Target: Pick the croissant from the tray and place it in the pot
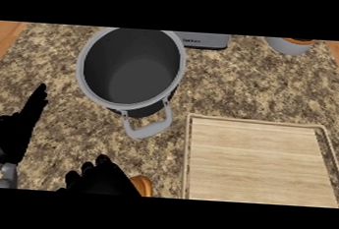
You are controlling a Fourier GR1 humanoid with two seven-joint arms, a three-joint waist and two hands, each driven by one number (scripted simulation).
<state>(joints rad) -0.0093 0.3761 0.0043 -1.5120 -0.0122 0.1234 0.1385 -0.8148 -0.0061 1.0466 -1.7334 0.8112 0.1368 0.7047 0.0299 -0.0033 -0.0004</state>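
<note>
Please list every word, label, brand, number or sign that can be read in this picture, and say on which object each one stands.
Small dark lettering on the grey appliance at the counter's far edge, behind the grey metal pot: too small and blurred to read.
No other text shows: none on the pot, the light wooden tray or the white cup.

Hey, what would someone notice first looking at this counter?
The big grey pot at upper left, open and with nothing inside. Next, the bare wooden tray at lower right. At the bottom edge, the right hand has its fingers curled round the croissant; the left hand rests open at far left.
</note>
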